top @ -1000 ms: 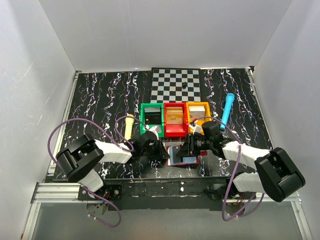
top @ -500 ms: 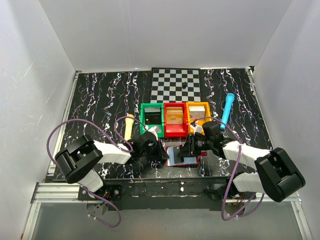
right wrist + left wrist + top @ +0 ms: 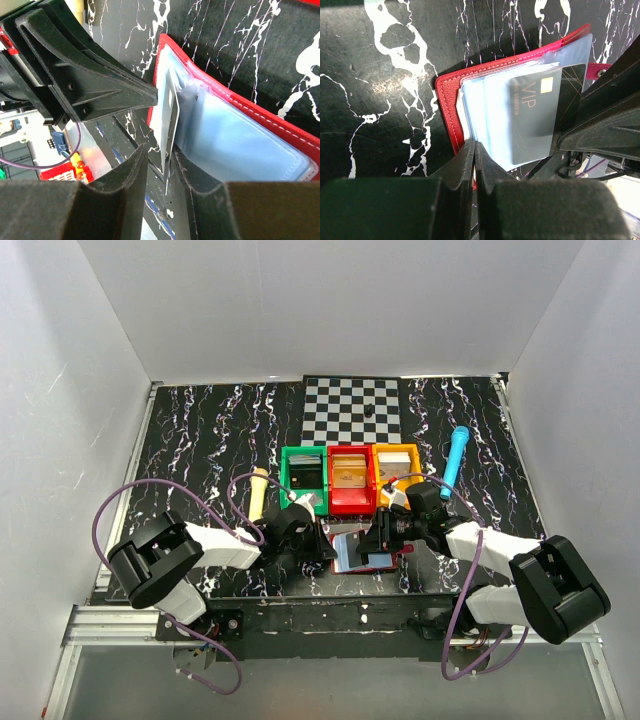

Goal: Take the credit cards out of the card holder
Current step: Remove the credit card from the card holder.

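The card holder (image 3: 358, 550) lies open on the marbled table (image 3: 200, 440), just at 6 o'clock of the red bin (image 3: 351, 480), between my 2 grippers. My left gripper (image 3: 325, 545) comes in from 9 o'clock, its fingers clenched on the holder's red cover edge (image 3: 450, 100), with the pale blue sleeves fanned just past them. My right gripper (image 3: 376, 540) reaches in from 3 o'clock. Its 2 fingers straddle 1 dark card (image 3: 535, 120) marked VIP that sticks partway out of a sleeve. In the right wrist view the card (image 3: 170, 125) stands edge-on against 1 finger, with a sliver of gap at the other. I cannot tell whether it is pinched.
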You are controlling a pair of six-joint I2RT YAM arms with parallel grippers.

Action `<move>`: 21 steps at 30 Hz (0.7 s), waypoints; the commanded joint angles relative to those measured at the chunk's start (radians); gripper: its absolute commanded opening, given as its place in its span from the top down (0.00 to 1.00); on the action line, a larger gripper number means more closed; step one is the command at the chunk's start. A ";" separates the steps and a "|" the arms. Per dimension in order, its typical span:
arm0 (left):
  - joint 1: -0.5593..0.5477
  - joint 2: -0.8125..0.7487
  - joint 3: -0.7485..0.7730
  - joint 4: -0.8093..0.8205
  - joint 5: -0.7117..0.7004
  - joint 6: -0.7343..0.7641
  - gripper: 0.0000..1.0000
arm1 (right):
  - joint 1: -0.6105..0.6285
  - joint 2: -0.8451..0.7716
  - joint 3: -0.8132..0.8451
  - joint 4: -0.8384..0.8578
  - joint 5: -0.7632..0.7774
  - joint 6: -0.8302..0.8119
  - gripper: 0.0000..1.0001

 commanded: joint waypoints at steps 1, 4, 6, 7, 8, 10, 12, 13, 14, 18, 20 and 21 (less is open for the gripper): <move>0.003 -0.014 -0.037 -0.110 -0.030 0.032 1.00 | -0.010 -0.010 -0.006 0.008 -0.008 -0.018 0.68; 0.003 -0.019 -0.038 -0.108 -0.028 0.032 1.00 | -0.011 -0.010 -0.008 0.005 -0.007 -0.024 0.68; 0.003 -0.023 -0.041 -0.108 -0.028 0.032 1.00 | -0.014 -0.010 -0.009 0.003 -0.005 -0.025 0.68; 0.003 -0.026 -0.041 -0.107 -0.027 0.032 1.00 | -0.014 -0.010 -0.009 0.003 -0.007 -0.024 0.68; 0.003 -0.029 -0.043 -0.105 -0.028 0.034 1.00 | -0.014 -0.010 -0.011 0.003 -0.007 -0.024 0.68; 0.003 -0.029 -0.043 -0.105 -0.028 0.034 1.00 | -0.016 -0.013 -0.011 0.005 -0.008 -0.024 0.69; 0.003 -0.028 -0.044 -0.104 -0.027 0.034 1.00 | -0.016 -0.013 -0.011 0.008 -0.010 -0.024 0.69; 0.003 -0.026 -0.043 -0.102 -0.027 0.034 1.00 | -0.016 -0.013 -0.011 0.008 -0.011 -0.024 0.70; 0.002 -0.025 -0.044 -0.102 -0.024 0.034 1.00 | -0.014 -0.013 -0.011 0.009 -0.013 -0.022 0.71; 0.002 -0.020 -0.041 -0.102 -0.024 0.034 1.00 | -0.014 -0.015 -0.009 0.011 -0.014 -0.021 0.76; 0.003 -0.022 -0.041 -0.102 -0.024 0.034 1.00 | -0.016 -0.016 -0.009 0.009 -0.014 -0.021 0.78; 0.003 -0.023 -0.041 -0.104 -0.025 0.034 1.00 | -0.016 -0.018 -0.009 0.008 -0.014 -0.021 0.80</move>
